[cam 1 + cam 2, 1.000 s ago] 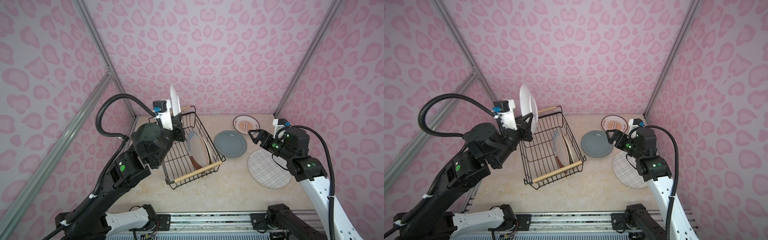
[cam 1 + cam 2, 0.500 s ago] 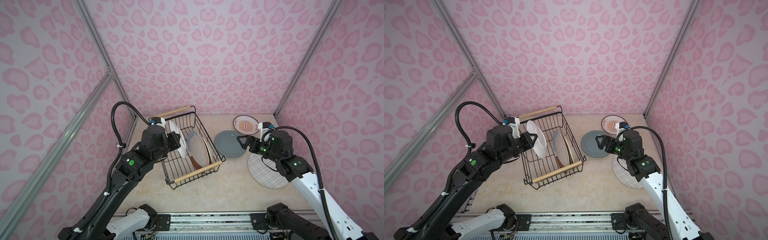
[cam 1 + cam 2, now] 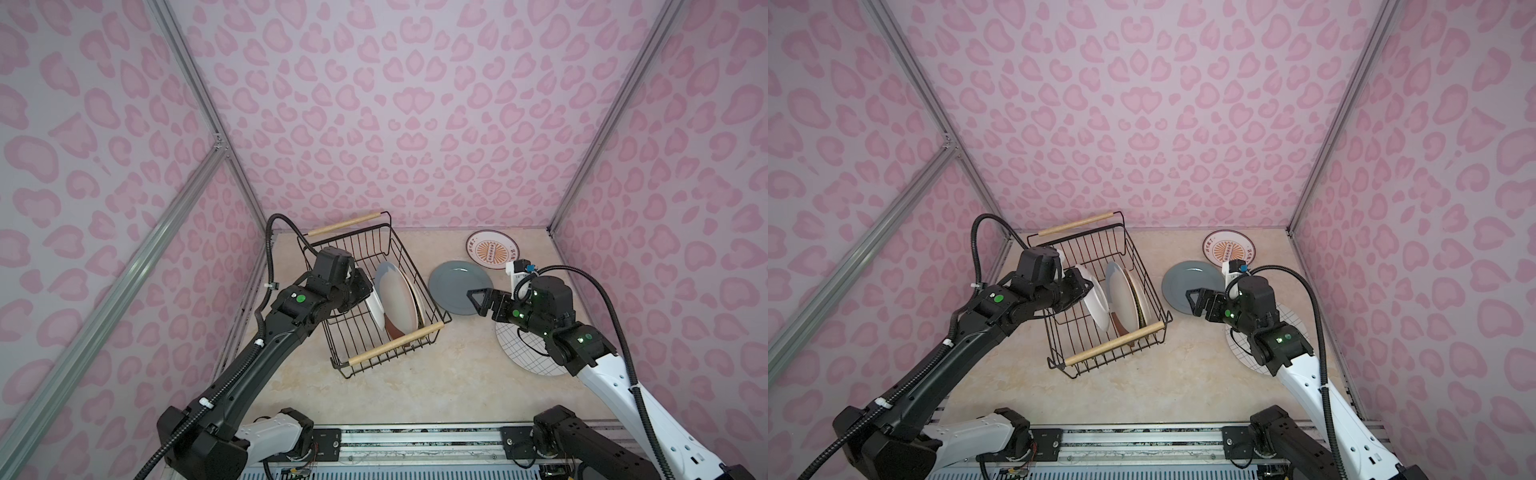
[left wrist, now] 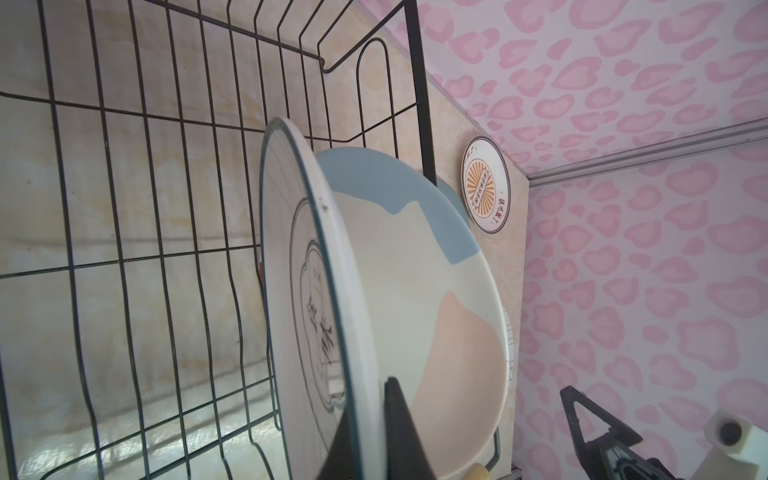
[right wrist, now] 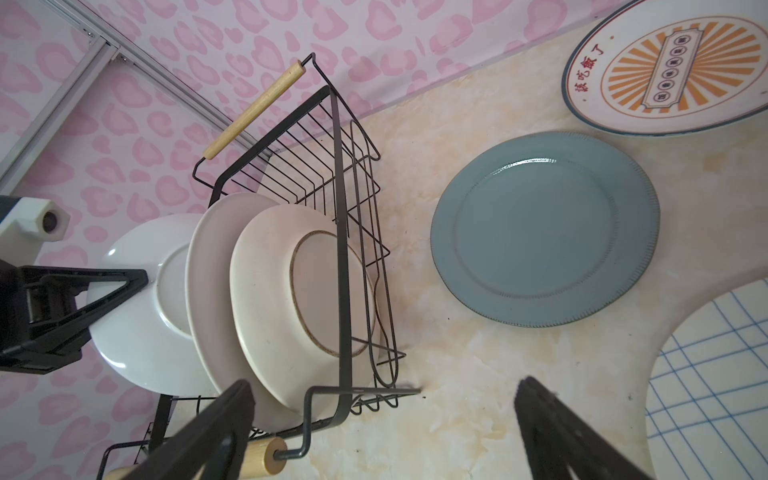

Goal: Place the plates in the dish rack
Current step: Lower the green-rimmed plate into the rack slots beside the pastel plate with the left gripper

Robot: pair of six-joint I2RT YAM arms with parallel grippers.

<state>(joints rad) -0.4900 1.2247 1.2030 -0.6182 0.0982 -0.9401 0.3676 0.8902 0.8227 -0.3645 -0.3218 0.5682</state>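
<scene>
Inside the dish rack [image 3: 353,332], on the left of the desk [image 3: 415,395], the left gripper [image 3: 1080,286] is clamped on the rim of a white plate [image 3: 1098,307] with Chinese characters, held on edge; a second ago that plate was raised high above the rack's far wooden handle, and it has since come down among the wires, just beside a blue, cream and peach plate [image 3: 397,299] that stands leaning in the rack. The right gripper [image 3: 478,300] has moved too; it was by the near edge of the orange sunburst plate and is now at the near edge of the grey-blue plate [image 3: 453,282], jaws spread wide and holding nothing.

Hard to make out: whether the white plate's lower edge rests on the rack floor; how many plates stand behind the coloured one, since they overlap; whether the right gripper touches the grey-blue plate. The right arm covers much of the grid-lined plate.

The grey-blue plate lies flat on the desk between the rack and the right gripper; the orange sunburst plate [image 3: 491,249] lies flat behind it, near the back wall, well apart from both grippers.
</scene>
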